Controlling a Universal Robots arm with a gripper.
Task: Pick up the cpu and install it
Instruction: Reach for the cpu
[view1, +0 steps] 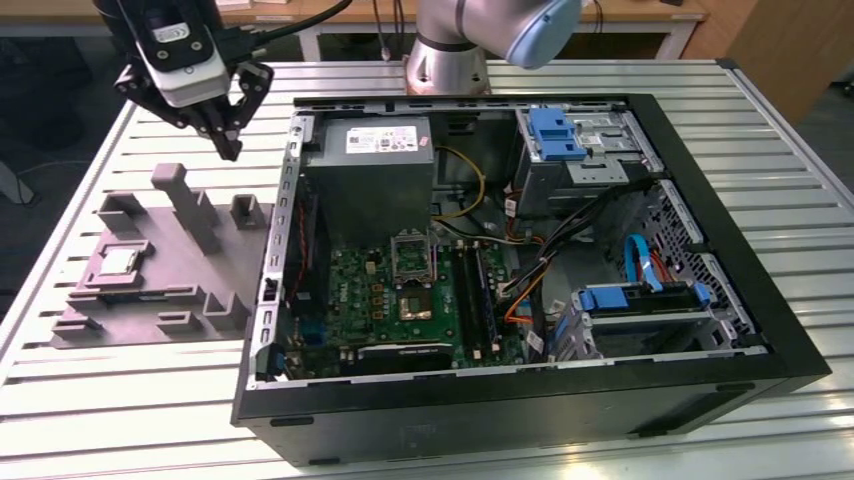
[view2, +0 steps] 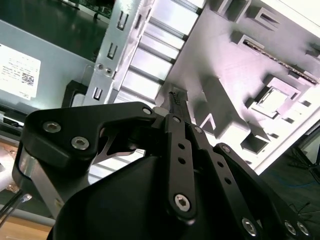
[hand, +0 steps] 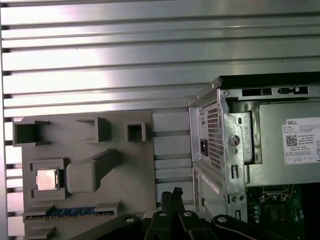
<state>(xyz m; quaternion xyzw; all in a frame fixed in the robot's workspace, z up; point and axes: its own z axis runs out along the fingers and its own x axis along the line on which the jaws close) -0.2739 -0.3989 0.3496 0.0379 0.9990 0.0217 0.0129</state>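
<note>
We see a ribbed, softly shiny metal tabletop (view1: 747, 150), a matt grey plastic holder (view1: 147, 310), the cpu (hand: 46, 179) with its pale smooth metal top, and the matt black tool (view1: 230, 150).

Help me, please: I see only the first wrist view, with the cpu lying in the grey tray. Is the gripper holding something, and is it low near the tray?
Observer: No. In the exterior view the gripper is shut on nothing and hangs raised, well apart from the cpu in the grey tray.
Operator: And the socket, where is it?
Observer: In the exterior view the socket lies inside the open case, on the green board, with its dark centre bare.
</note>
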